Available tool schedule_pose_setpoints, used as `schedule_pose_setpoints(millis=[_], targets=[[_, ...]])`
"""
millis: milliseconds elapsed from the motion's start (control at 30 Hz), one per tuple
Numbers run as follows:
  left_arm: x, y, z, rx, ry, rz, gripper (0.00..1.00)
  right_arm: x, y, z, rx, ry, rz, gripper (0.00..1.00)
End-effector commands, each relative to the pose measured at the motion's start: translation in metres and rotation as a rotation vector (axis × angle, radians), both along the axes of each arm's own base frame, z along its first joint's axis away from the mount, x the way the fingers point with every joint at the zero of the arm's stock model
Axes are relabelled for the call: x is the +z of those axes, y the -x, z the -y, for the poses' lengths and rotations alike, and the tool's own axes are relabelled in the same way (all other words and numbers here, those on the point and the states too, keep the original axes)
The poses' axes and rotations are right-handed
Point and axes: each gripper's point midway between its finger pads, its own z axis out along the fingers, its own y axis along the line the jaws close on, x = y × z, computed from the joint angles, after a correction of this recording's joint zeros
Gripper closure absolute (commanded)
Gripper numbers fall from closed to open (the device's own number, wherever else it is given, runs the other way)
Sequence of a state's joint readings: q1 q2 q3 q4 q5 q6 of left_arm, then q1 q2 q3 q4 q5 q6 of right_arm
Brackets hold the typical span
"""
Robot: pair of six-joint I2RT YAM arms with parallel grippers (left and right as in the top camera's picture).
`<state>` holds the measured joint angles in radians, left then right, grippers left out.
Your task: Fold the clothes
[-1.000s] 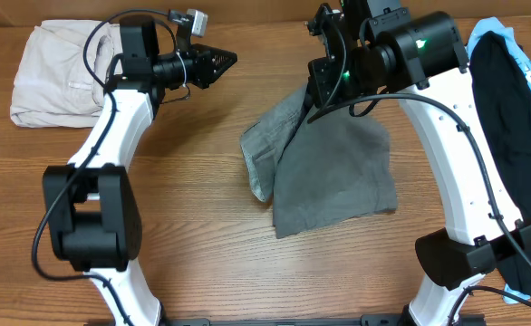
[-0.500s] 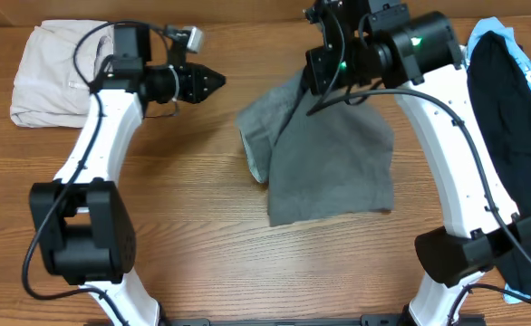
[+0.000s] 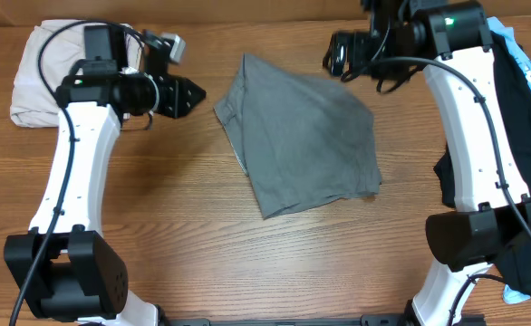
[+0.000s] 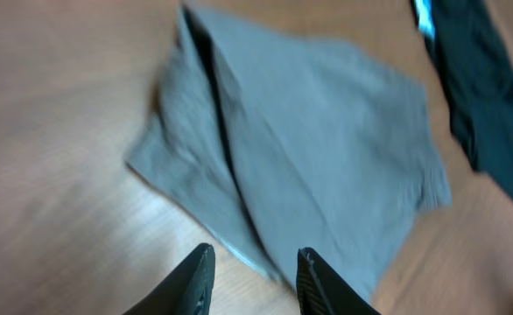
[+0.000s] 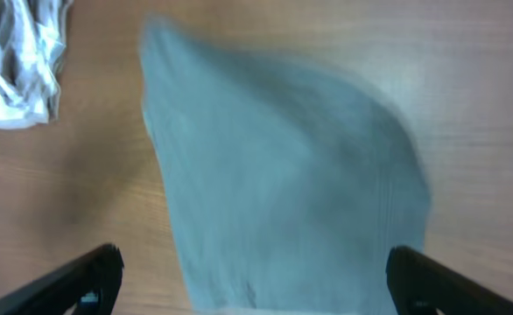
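Overhead, the wooden table (image 3: 175,244) carries the grey shorts (image 3: 302,136) flat at its middle. They are folded into a kite shape whose long axis runs diagonally, narrow tip pointing far left. The left arm (image 3: 66,172) reaches forward along the left side, and its left gripper (image 3: 196,94) is aimed at the shorts' left edge, jaws slightly parted and empty. The right gripper (image 3: 336,54) hovers just beyond their far edge, jaws spread wide and empty.

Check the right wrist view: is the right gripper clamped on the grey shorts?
No: the right gripper stands wide open, nothing between its jaws, and the grey shorts lie below.
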<state>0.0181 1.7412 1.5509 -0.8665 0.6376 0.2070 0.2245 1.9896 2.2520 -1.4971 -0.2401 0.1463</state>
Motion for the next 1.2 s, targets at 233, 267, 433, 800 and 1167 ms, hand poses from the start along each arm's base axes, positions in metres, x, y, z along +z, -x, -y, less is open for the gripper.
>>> schedule_pose_setpoints(millis=[233,267,433,800,1167], targets=[[-0.019,0.000,-0.051,0.198,-0.148,-0.092,0.62,-0.034,0.068,-0.065,0.176,0.148,-0.138,0.00],[-0.018,-0.003,-0.058,0.223,-0.143,-0.088,0.59,-0.041,0.072,-0.071,0.186,0.167,-0.145,0.00],[-0.018,-0.013,-0.086,0.354,-0.164,-0.088,0.41,-0.089,0.094,-0.103,0.231,0.236,-0.176,0.10],[-0.020,-0.015,-0.092,0.392,-0.174,-0.094,0.38,-0.194,0.137,-0.129,0.327,0.332,-0.197,0.33],[-0.021,-0.015,-0.091,0.403,-0.166,-0.106,0.39,-0.234,0.160,-0.120,0.340,0.361,-0.238,0.47]])
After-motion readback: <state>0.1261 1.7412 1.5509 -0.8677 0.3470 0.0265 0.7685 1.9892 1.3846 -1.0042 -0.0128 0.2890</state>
